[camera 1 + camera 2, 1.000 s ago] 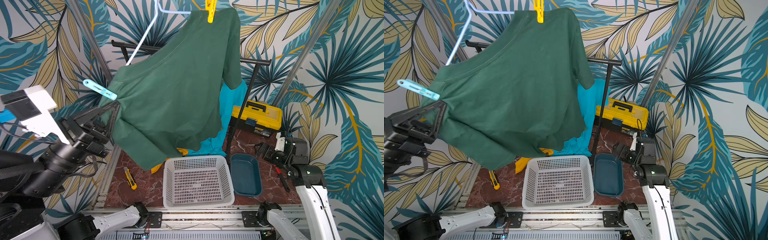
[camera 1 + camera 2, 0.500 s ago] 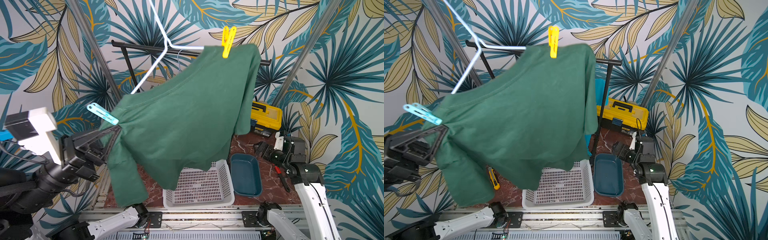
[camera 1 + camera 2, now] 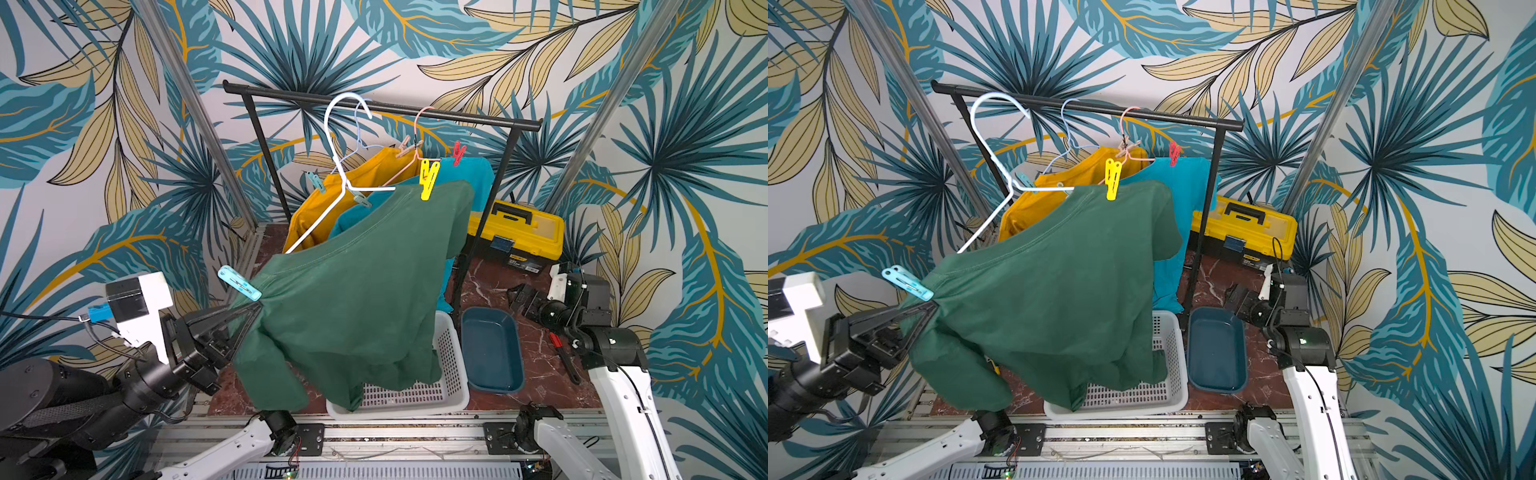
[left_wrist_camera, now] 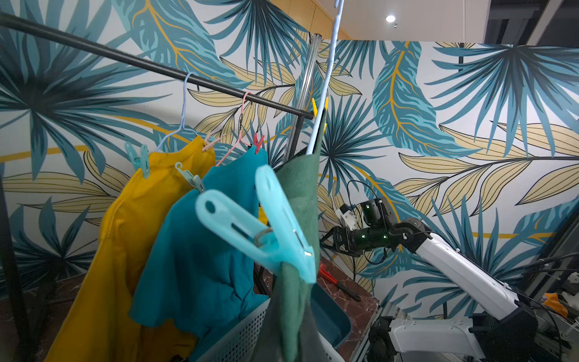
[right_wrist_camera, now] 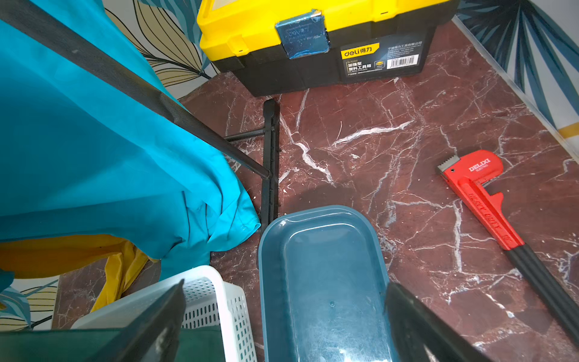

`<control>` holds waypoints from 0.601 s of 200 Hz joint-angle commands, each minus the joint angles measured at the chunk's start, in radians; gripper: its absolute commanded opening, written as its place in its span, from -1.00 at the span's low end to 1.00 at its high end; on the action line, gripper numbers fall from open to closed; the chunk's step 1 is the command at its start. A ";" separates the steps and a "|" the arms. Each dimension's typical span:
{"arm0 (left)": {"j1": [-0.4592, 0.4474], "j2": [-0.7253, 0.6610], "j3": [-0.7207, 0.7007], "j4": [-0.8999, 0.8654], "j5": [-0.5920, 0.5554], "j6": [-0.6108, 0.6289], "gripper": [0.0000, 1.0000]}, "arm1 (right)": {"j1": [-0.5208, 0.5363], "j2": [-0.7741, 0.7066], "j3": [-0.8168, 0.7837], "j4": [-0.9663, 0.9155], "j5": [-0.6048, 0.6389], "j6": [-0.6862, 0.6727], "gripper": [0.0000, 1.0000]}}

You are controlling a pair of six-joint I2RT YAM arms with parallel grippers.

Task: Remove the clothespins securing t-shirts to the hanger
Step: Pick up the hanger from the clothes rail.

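Rack (image 3: 382,109), black, at the back of the marble counter (image 3: 540,365). On its rail, from two thin hangers: golden yellow t-shirt (image 3: 316,208) toward the rack's left end, turquoise t-shirt (image 3: 473,176) toward its right end. Mint clothespin (image 3: 315,182) and tan clothespin (image 3: 409,147) on the yellow shoulders. Grey-green clothespin (image 3: 362,201) and red clothespin (image 3: 458,153) on the turquoise ones.

In front of the rack, dark green t-shirt (image 3: 353,291) on a white hanger (image 3: 332,141), steeply tilted. High shoulder up near the rail, low shoulder down and out past the rack's left post. Yellow clothespin (image 3: 428,178) clipped on the high shoulder, light blue clothespin (image 3: 239,283) on the low one, both plain in both top views. Cannot tell whether the hanger's hook touches the rail.

Left claw (image 3: 254,305) closed tight on the low shoulder of the green cloth, just under the light blue clothespin and not on the pin itself.

Right claw (image 3: 517,296) spread wide, gripping nothing, to the right of the rack's right post. In the right wrist view, dark fingers (image 5: 150,326) on either side of a blue tray (image 5: 329,266) lying by the foot of that post.

White basket (image 3: 415,409) in front of the rack, green hem hanging over it. Yellow toolbox (image 3: 515,232) behind the right post. Red wrench (image 5: 479,194) flat on the counter, further right of the rack.
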 commanded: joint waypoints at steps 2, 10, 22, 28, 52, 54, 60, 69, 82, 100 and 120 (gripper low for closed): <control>-0.003 -0.033 -0.126 0.082 0.037 -0.060 -1.00 | 0.004 -0.006 0.012 -0.014 0.020 -0.023 0.99; -0.002 -0.050 -0.177 0.094 0.039 -0.068 -1.00 | 0.005 -0.004 0.020 -0.013 0.010 -0.025 0.99; -0.002 -0.069 -0.246 0.102 0.033 -0.071 -1.00 | 0.005 -0.004 0.033 -0.012 -0.014 -0.026 0.99; -0.002 -0.074 -0.278 0.101 0.039 -0.067 -1.00 | 0.004 -0.004 0.042 -0.012 -0.027 -0.027 0.99; -0.002 -0.086 -0.389 0.103 0.049 -0.063 -1.00 | 0.004 -0.011 0.080 -0.013 -0.081 -0.025 0.99; -0.003 -0.087 -0.396 0.104 0.049 -0.062 -1.00 | 0.004 -0.012 0.083 -0.012 -0.088 -0.025 0.99; -0.002 -0.090 -0.421 0.111 0.051 -0.060 -1.00 | 0.004 -0.015 0.091 -0.008 -0.109 -0.023 0.99; -0.002 -0.096 -0.456 0.119 0.055 -0.052 -1.00 | 0.005 -0.022 0.104 0.003 -0.154 -0.016 0.99; -0.002 -0.106 -0.505 0.140 0.047 -0.039 -1.00 | 0.004 -0.030 0.114 0.026 -0.224 -0.002 0.99; -0.002 -0.112 -0.558 0.154 0.051 -0.022 -1.00 | 0.004 -0.034 0.116 0.069 -0.324 0.035 0.99; -0.002 -0.119 -0.607 0.167 0.069 -0.020 -1.00 | 0.005 -0.023 0.116 0.117 -0.425 0.076 0.98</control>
